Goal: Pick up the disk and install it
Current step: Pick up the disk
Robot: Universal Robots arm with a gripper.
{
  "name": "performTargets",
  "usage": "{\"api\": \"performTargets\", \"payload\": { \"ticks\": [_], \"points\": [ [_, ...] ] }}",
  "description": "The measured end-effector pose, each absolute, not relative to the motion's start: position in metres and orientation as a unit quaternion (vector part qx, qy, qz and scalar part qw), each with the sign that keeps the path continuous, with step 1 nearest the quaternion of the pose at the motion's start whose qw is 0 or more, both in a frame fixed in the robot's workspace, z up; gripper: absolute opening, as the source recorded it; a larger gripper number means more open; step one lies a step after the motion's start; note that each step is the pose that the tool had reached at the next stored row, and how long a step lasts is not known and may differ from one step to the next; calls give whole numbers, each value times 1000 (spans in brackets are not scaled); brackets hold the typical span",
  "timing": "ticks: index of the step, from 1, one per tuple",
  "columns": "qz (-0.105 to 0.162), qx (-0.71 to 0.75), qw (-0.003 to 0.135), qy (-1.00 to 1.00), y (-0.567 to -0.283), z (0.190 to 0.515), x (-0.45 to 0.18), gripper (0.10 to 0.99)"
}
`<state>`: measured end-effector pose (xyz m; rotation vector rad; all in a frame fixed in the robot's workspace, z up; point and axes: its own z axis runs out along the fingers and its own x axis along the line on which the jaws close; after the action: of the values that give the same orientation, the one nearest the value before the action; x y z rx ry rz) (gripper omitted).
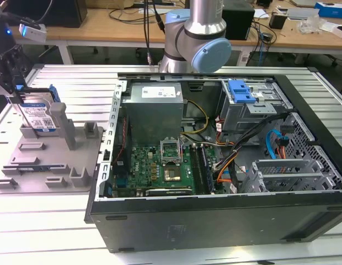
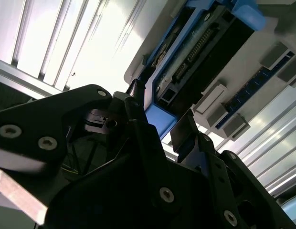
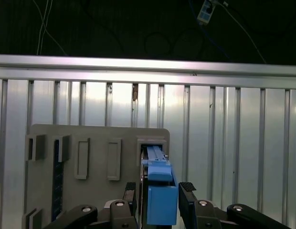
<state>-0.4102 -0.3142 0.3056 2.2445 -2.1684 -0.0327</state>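
- The gripper (image 3: pixel 160 190) is hanging right over the disk (image 1: pixel 39 116), which is standing on edge in the grey holder plate (image 1: pixel 55 165) at the exterior view's left.
- In the first wrist view, the blue bracket (image 3: pixel 160 171) is running up into the gripper's middle. I can't tell if it's clamping yet.
- A grey post (image 1: pixel 59 113) is standing just beside the disk.
- The open computer case (image 1: pixel 215 215) is sitting well apart toward the exterior view's right, with the power supply (image 1: pixel 154 107) and drive cage (image 1: pixel 242 99) inside.

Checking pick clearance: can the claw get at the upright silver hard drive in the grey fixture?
Likely yes: the claw straddles the blue-bracketed silver metal hard drive, nothing in between.
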Motion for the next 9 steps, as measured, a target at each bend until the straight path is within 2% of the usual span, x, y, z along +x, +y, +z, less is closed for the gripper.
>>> {"api": "performTargets", "payload": {
  "ticks": [9],
  "points": [
    [-10,719,10,-695,-314,303,-410,482]
  ]
}}
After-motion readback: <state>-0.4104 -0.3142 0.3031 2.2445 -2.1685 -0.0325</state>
